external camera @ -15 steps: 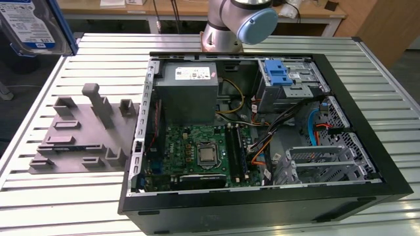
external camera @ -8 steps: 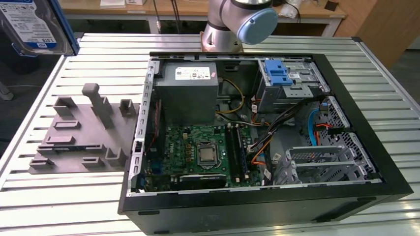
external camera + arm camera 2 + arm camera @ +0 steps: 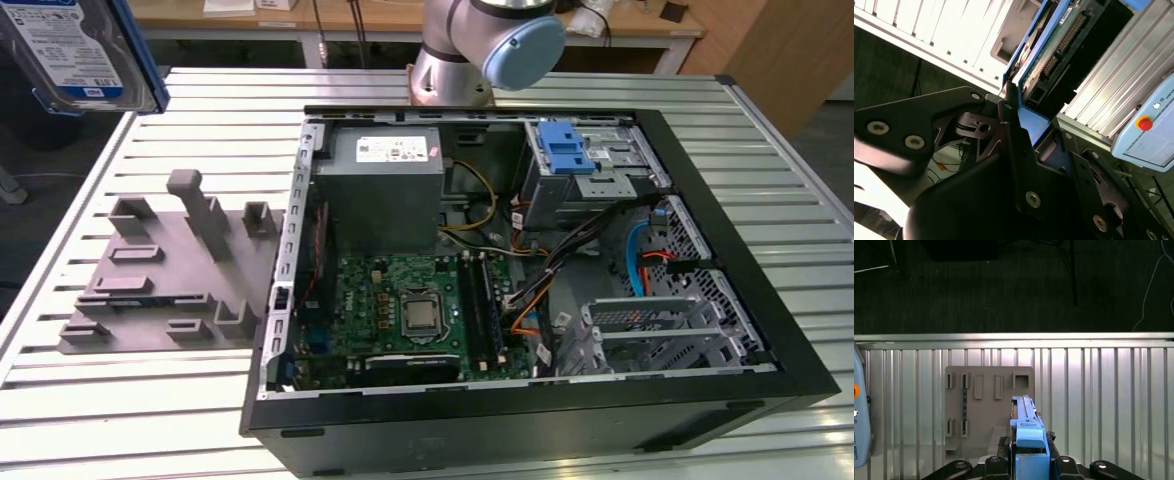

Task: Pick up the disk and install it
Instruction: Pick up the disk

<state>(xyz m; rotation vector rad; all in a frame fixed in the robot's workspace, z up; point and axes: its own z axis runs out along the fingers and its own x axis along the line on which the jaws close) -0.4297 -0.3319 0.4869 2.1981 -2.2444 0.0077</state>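
In the gripper: the disk (image 3: 1026, 426) is clamped on edge by its blue carrier bracket. The gripper (image 3: 1036, 125) has a black finger pressed to each side of the frame in both wrist views.
Claw state: closed on the disk, with no gap showing between finger and carrier.
Where the disk is: raised in the air at the exterior view's upper left, close to that camera with its white-and-blue label facing it. It is well apart from the open computer case (image 3: 534, 425).
Below the disk: in the first wrist view the grey fixture plate (image 3: 985, 410) lies on the slatted metal table (image 3: 1094, 390) beneath the disk, and the disk is clear of both.
Case interior: the drive cage (image 3: 667, 330) at the exterior view's right stands near the motherboard (image 3: 407, 310) and the grey power supply (image 3: 384, 185). The upper bay with the blue latch (image 3: 571, 150) sits beside the power supply.
Done, by this reading: the pick-up, since the disk is off the fixture and carried.
Left, by this reading: the whole install. The disk is neither over the case nor lined up with any bay.
Unclear: which bay is meant for it.
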